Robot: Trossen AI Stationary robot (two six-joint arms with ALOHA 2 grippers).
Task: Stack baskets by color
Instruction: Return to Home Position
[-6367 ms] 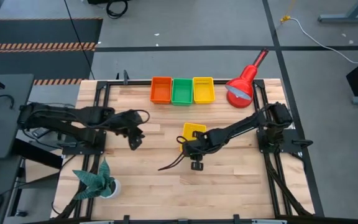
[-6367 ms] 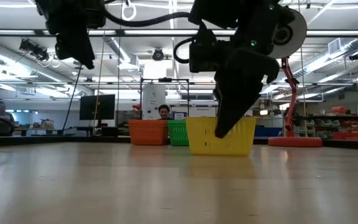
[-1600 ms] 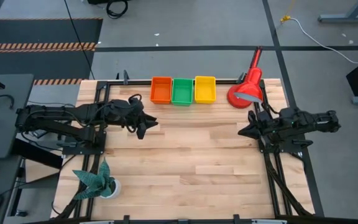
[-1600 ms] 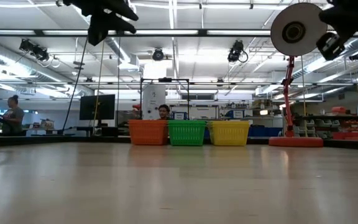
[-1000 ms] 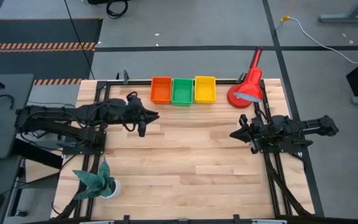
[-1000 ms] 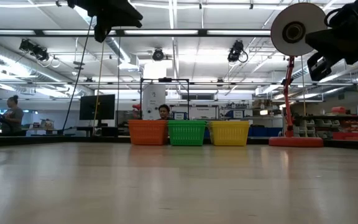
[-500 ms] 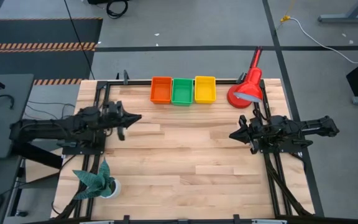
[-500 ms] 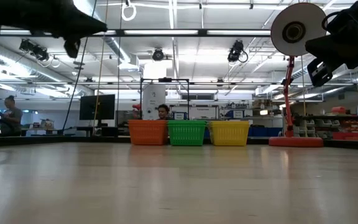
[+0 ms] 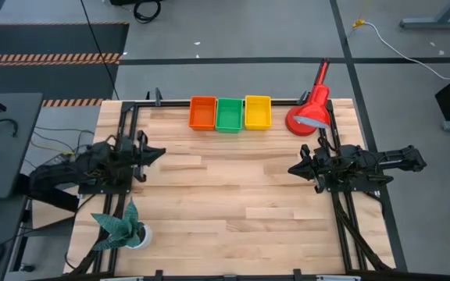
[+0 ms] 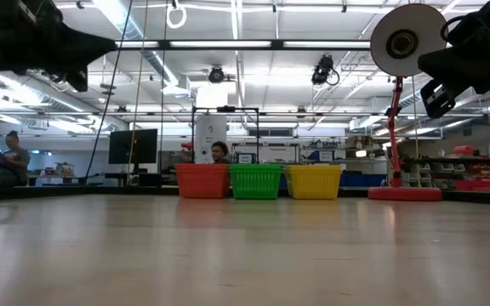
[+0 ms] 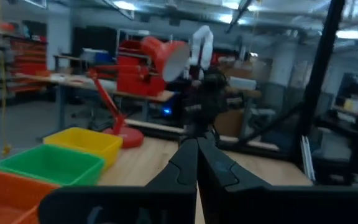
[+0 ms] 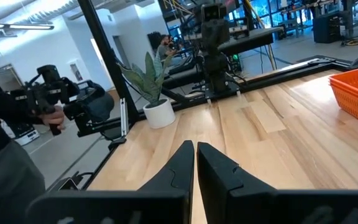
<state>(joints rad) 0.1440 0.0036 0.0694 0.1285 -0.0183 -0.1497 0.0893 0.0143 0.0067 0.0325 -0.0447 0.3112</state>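
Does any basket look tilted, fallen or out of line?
Nothing stands out. The orange baskets, green baskets and yellow baskets stand upright, side by side in one straight row; the left gripper and right gripper hang apart from them.

Orange baskets [image 9: 202, 112], green baskets [image 9: 229, 114], yellow baskets [image 9: 257, 112], red lamp [image 9: 309, 109], pale wooden table [image 9: 233, 203]

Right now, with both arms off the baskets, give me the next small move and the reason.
Probably just draw the left pincer back to its rest pose. The orange stack, green stack and yellow stack line the far edge, no loose basket shows, and both it and the right pincer are shut, empty.
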